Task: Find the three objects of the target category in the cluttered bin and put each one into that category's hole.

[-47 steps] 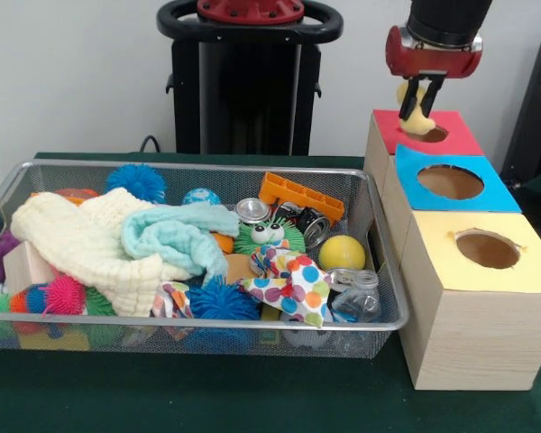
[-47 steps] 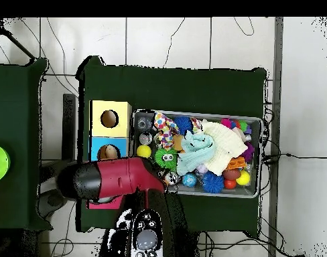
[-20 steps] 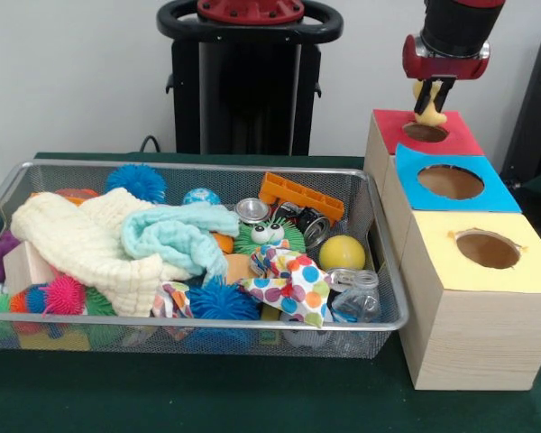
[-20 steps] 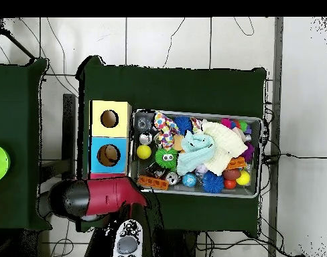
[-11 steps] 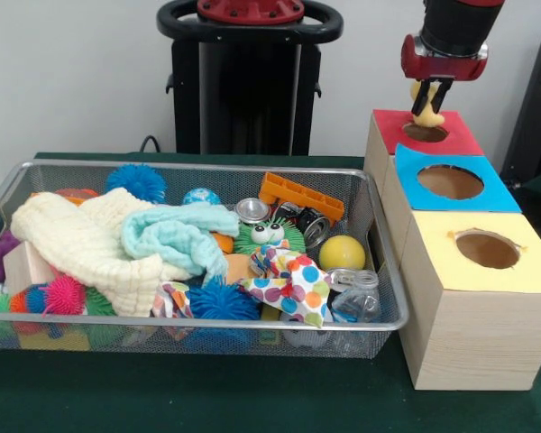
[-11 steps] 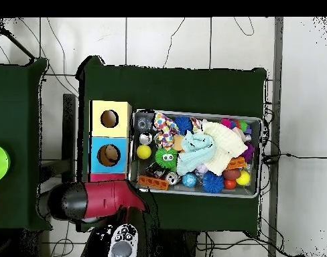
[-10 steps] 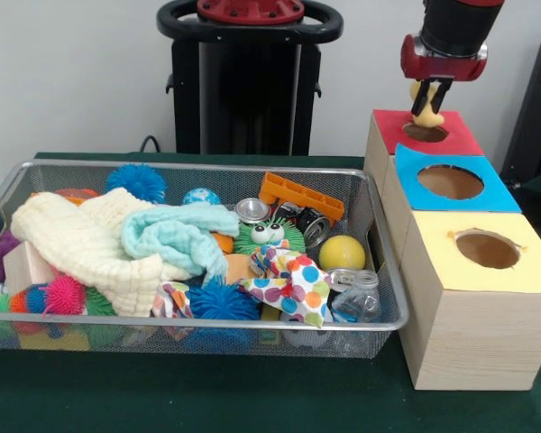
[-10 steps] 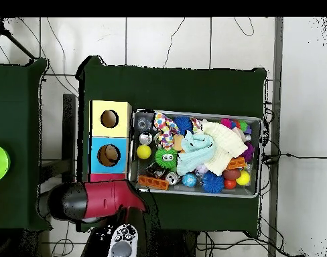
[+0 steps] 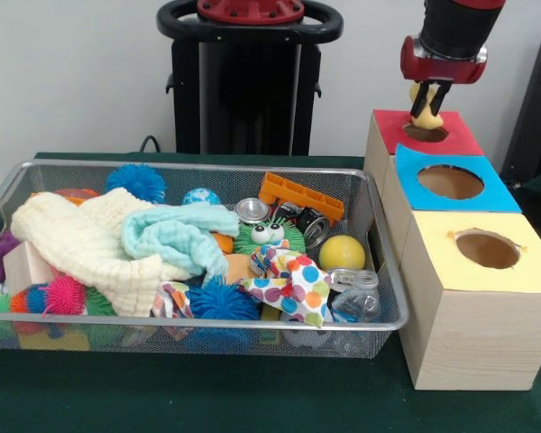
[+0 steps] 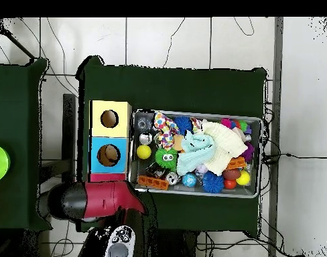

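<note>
Counting across your table, you have three wooden boxes in a row, each with one round hole: a red-topped box (image 9: 426, 133) nearest the robot, a blue-topped box (image 9: 451, 181) in the middle and a yellow-topped box (image 9: 487, 251) at the front. Beside them sits one large silver wire-mesh basket (image 9: 185, 336), heaped with clutter: a cream knitted cloth (image 9: 81, 239), a pale aqua cloth (image 9: 176, 234), a plain yellow ball (image 9: 342, 253), an orange toy brick (image 9: 300, 198), a green fuzzy toy with googly eyes (image 9: 267, 236), a polka-dot cloth (image 9: 293, 284) and two blue spiky balls (image 9: 136, 180). Everything rests on a dark green table cover (image 9: 252, 397), with a white wall (image 9: 72, 72) behind and a white tiled floor (image 10: 179, 40) around. Your red and black arm (image 10: 92, 201) reaches down over the red-topped box, and its gripper (image 9: 426, 106) is clamped on the small yellow duck figure (image 9: 423, 114), which hangs just above that box's hole (image 9: 425, 133).
</note>
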You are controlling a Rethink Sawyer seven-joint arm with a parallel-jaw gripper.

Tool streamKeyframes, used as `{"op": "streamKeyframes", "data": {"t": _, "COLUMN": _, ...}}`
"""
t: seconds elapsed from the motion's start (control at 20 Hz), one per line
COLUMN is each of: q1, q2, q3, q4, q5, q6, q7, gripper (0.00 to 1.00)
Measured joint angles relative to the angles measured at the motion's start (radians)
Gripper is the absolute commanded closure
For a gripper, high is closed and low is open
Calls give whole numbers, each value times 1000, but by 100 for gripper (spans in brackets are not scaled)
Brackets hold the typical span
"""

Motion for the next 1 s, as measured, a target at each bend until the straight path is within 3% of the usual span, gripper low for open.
{"op": "streamKeyframes", "data": {"t": 1.0, "q1": 16, "q2": 38, "q3": -40, "q4": -24, "q5": 66, "q6": 0, "q7": 0, "gripper": 100}}
